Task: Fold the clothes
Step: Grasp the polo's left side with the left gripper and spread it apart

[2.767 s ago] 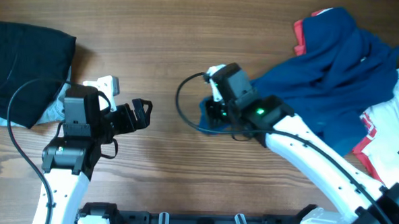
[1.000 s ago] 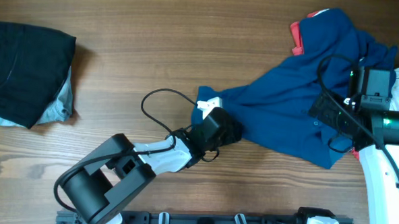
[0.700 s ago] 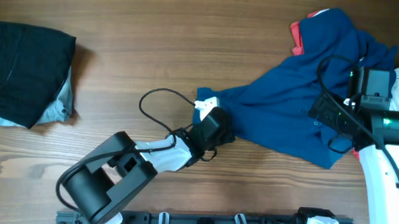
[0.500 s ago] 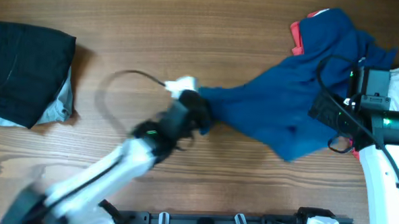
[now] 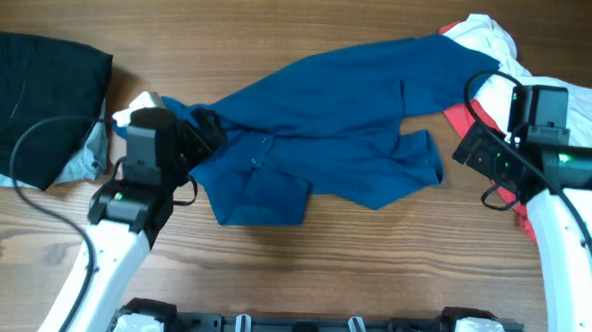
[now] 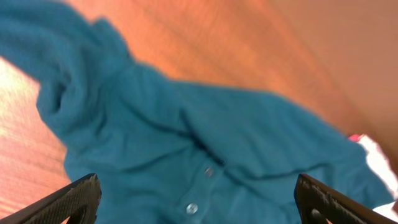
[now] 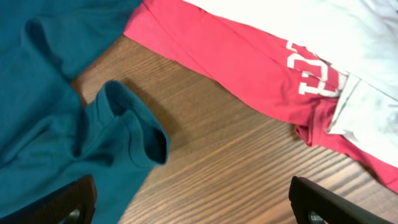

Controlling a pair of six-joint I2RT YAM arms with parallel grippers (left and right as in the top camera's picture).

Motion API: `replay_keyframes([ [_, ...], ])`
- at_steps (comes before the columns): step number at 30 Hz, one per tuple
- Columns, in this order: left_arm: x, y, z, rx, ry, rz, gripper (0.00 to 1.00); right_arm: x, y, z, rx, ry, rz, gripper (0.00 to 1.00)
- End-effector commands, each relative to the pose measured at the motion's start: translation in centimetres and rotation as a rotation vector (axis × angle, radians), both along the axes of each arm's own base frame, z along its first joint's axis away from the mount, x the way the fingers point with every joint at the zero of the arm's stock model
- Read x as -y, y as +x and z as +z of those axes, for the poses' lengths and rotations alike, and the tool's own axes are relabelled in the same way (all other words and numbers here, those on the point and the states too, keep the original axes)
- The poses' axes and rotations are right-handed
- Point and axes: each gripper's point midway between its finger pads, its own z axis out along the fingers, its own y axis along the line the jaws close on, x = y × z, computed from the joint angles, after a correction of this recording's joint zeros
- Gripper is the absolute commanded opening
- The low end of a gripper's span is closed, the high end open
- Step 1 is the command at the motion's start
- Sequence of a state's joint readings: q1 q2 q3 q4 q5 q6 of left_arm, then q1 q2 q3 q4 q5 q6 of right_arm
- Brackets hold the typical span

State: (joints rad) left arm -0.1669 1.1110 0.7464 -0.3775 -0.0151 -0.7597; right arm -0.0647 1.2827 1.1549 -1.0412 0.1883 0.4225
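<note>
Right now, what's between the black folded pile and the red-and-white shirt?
Overhead view: the blue button shirt stretches across the gap, with the left gripper at its left end.

Blue shirt (image 5: 328, 117) — rumpled, mid-table

Left tool (image 6: 196, 198) fingers wide apart; right tool (image 7: 189, 200) same.

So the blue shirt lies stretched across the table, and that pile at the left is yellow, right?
Not quite: the overhead view shows the pile is black, not yellow. The blue shirt does lie stretched across the table.
</note>
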Motion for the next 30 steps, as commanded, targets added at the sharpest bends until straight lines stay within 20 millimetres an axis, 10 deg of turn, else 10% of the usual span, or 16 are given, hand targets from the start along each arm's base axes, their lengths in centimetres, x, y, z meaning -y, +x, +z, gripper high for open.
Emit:
replay_keyframes([
  [1, 4.8, -1.3, -2.8, -0.132, -0.157, -0.215, 1.0, 0.8, 1.4, -0.8, -0.006, -0.014, -0.017, 1.0],
  [5, 11.7, -4.5, -5.2, -0.276, -0.271, -0.464, 1.0, 1.4, 4.5, -2.6, 0.015, -0.003, 0.028, 0.98],
  [6, 13.5, -5.4, -6.5, -0.314, -0.249, -0.514, 1.0, 1.6, 5.3, -3.6, 0.006, 0.014, 0.047, 0.66],
  [7, 15.8, -6.0, -7.7, -0.327, -0.236, -0.585, 1.0, 2.1, 6.1, -5.1, -0.011, 0.037, 0.041, 0.11],
  [8, 16.9, -6.1, -8.1, -0.322, -0.233, -0.615, 1.0, 2.3, 6.5, -5.7, -0.012, 0.052, 0.039, 0.04],
  [14, 23.3, -4.7, -8.9, -0.173, -0.263, -0.746, 0.84, 2.4, 10.5, -9.4, 0.023, 0.073, 0.128, 0.04],
  [24, 23.6, -4.9, -11.4, -0.209, -0.226, -0.739, 0.86, 3.1, 13.6, -18.4, -0.039, 0.037, 0.212, 0.04],
  [30, 24.1, -5.7, -11.2, -0.229, -0.258, -0.772, 0.89, 7.8, 15.8, -18.8, 0.032, -0.155, 0.104, 0.04],
])
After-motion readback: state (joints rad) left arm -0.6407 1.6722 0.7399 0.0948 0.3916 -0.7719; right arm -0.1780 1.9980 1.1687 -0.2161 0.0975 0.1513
